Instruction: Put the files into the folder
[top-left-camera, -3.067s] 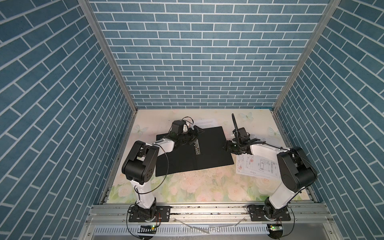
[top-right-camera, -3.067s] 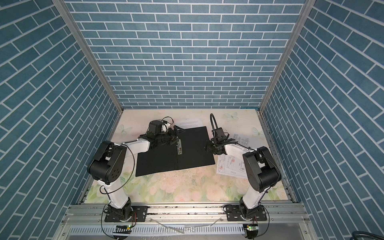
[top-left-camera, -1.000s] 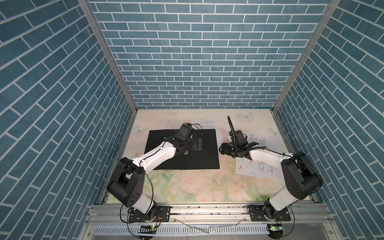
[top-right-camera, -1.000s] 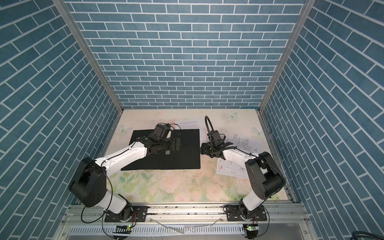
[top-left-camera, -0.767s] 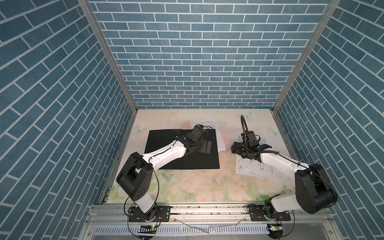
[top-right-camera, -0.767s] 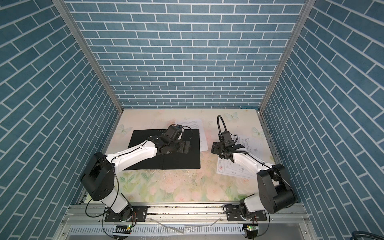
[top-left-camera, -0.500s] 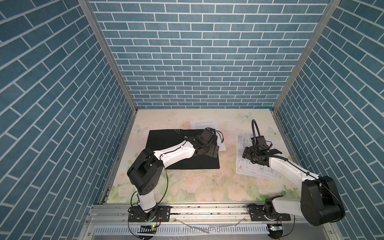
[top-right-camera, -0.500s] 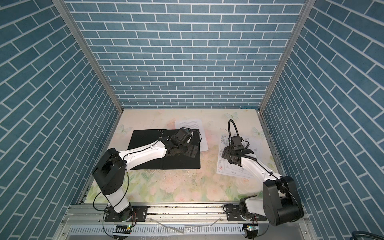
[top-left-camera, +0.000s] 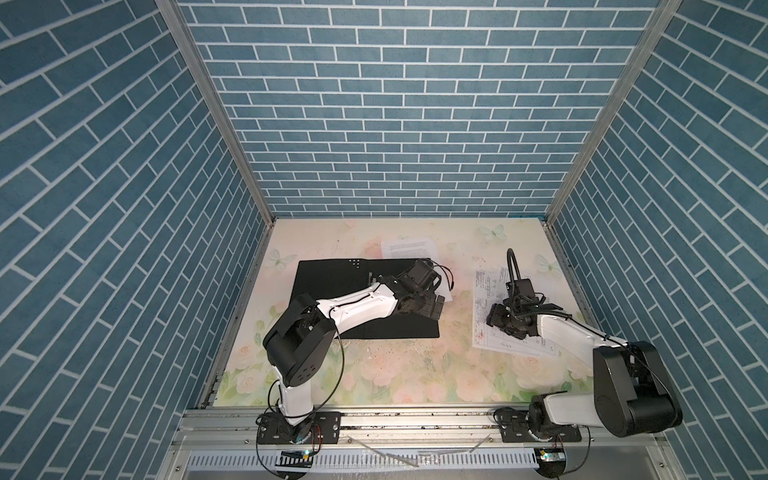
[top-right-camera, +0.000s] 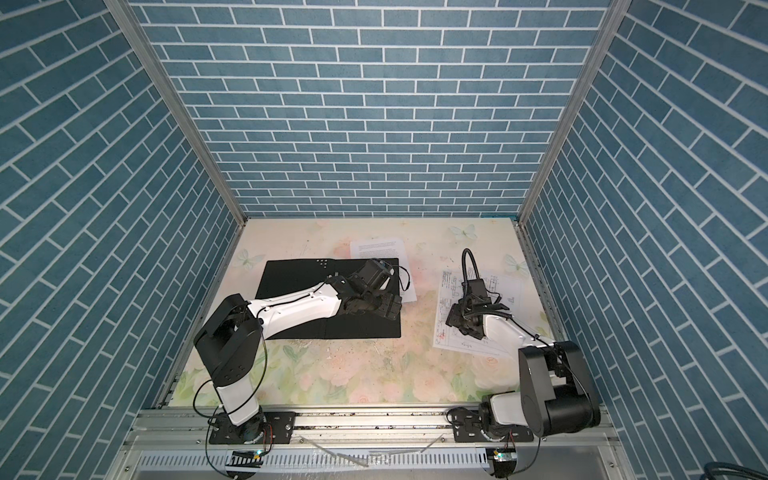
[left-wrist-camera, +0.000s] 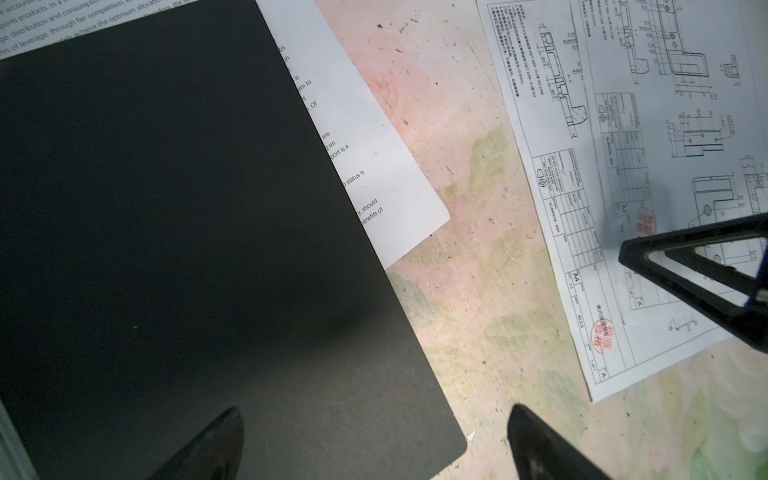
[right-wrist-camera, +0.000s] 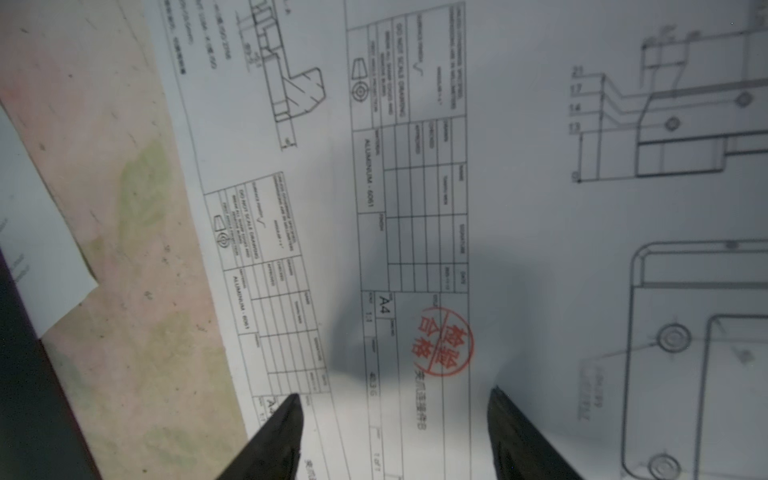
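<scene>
Spread flat, black side up, left of middle: the folder (top-left-camera: 332, 291), no sheet in it yet. Tucked partly under its far right corner, the text sheet (top-left-camera: 409, 247); well apart on the right, two overlapping drawing sheets (left-wrist-camera: 561, 187). Over the folder's right edge, the left gripper (left-wrist-camera: 374, 440), jaws wide, empty. Just above the drawings, the right gripper (right-wrist-camera: 395, 411), jaws apart, gripping nothing. Likely trouble: pinching both drawings together, or merely skidding and creasing thin paper lying flat. Floral table (top-left-camera: 395, 374), speckled with grit; blue brick-patterned walls (top-left-camera: 395, 124) all round.
</scene>
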